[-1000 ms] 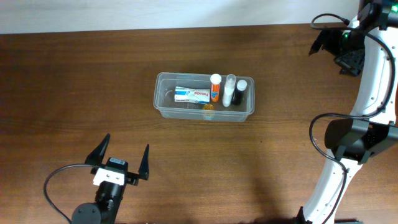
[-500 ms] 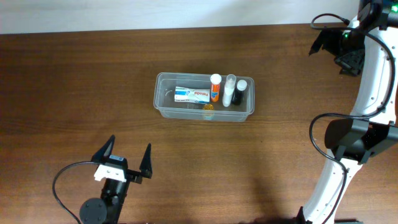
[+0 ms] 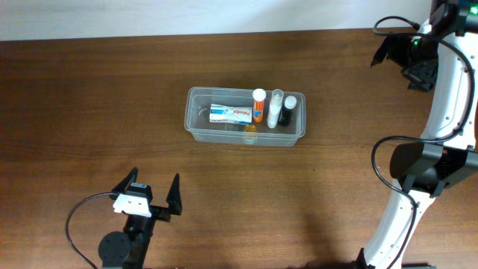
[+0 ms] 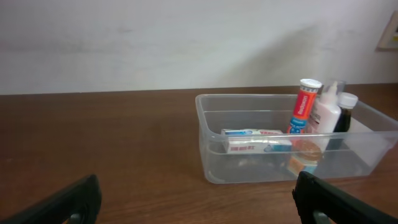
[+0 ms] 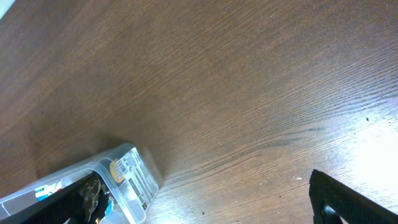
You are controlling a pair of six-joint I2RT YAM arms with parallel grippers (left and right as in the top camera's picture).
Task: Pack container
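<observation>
So the only thing moving here is the left gripper: over the last second it's sunk a little toward the dark brown wooden table, down by the near-left corner. Its fingers are spread wide with nothing between them, well apart from everything else. The right gripper hasn't budged. It's parked up by the far-right corner, also gaping with nothing in it.

The clear rectangular plastic container sits about mid-table, a bit closer to the far edge, and nothing in it has shifted. Inside:
- a white-and-blue cardboard box lying flat
- an orange tube with a white cap standing upright just beside the box
- a white plastic bottle next to the tube
- a dark bottle with a white cap at the right end
- a small amber thing low against the near wall (can't tell what it is)

I don't see any loose items left on the table. With both arms hands-off and the left one lowering and nearly still, my read is the packing is basically done.
</observation>
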